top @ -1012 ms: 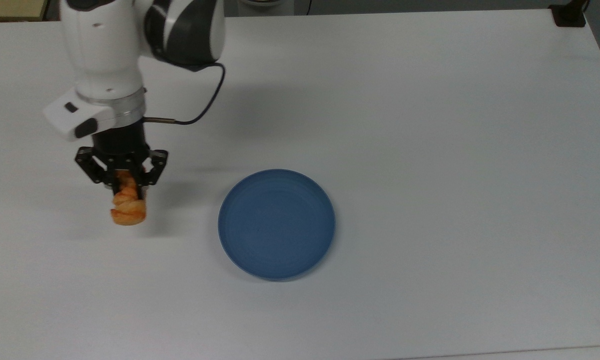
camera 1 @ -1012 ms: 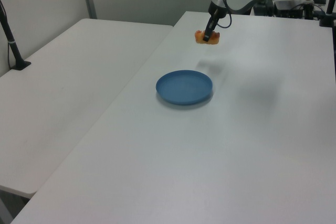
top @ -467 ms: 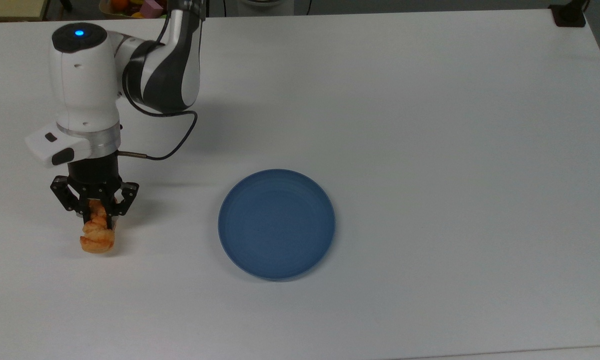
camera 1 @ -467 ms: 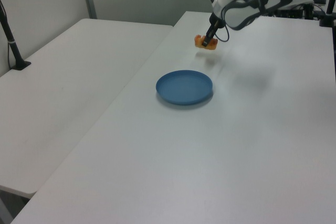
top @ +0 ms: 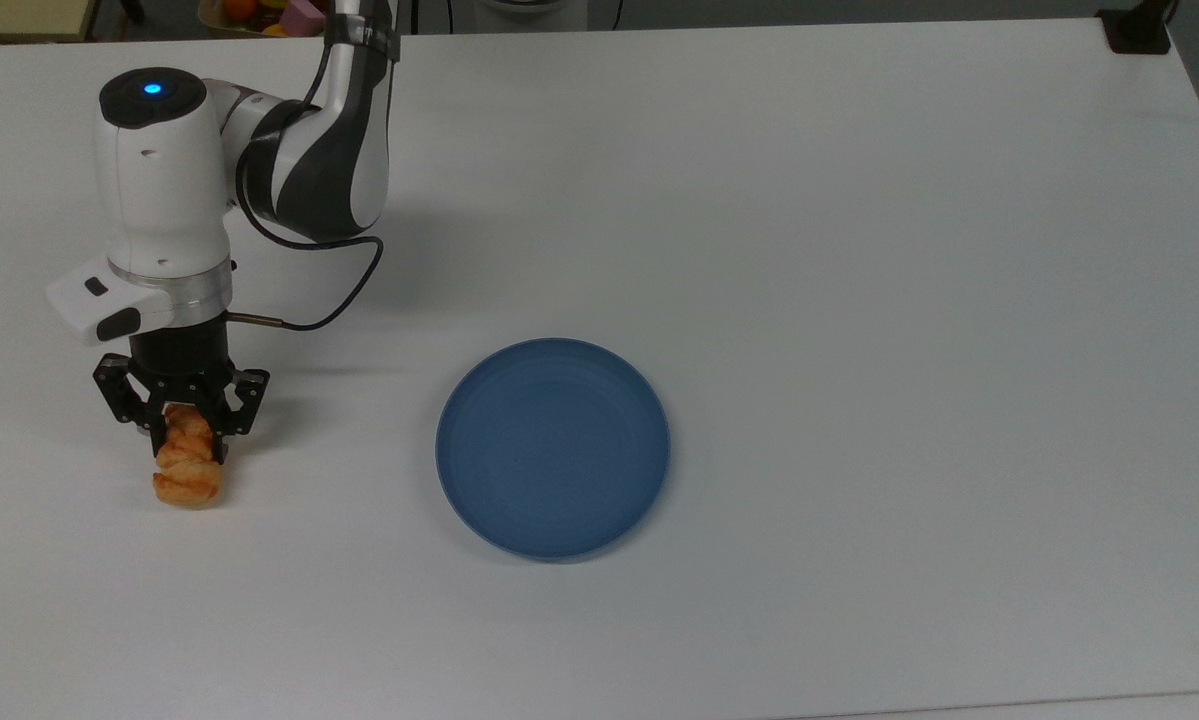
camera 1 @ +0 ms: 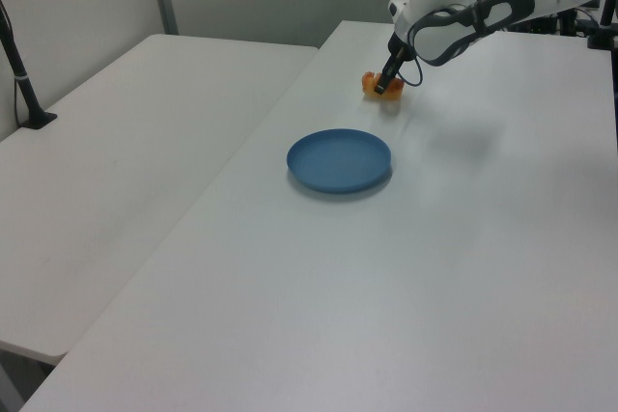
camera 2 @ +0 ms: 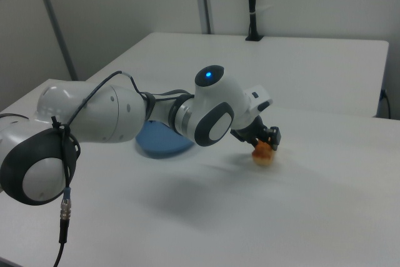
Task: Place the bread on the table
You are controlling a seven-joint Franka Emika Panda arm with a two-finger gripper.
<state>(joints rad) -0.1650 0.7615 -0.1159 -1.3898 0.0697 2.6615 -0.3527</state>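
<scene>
The gripper [top: 181,432] is releasing the bread [top: 187,471] low against the table [top: 859,250], well clear of the blue plate [top: 553,447]; the jaws are opening.

Large white table [top: 859,250], smooth matte top, round blue plate [top: 553,447] resting flat near its middle, bread [top: 187,470] low at the table surface toward the top view's left, well apart from plate, contact with tabletop not resolvable
</scene>
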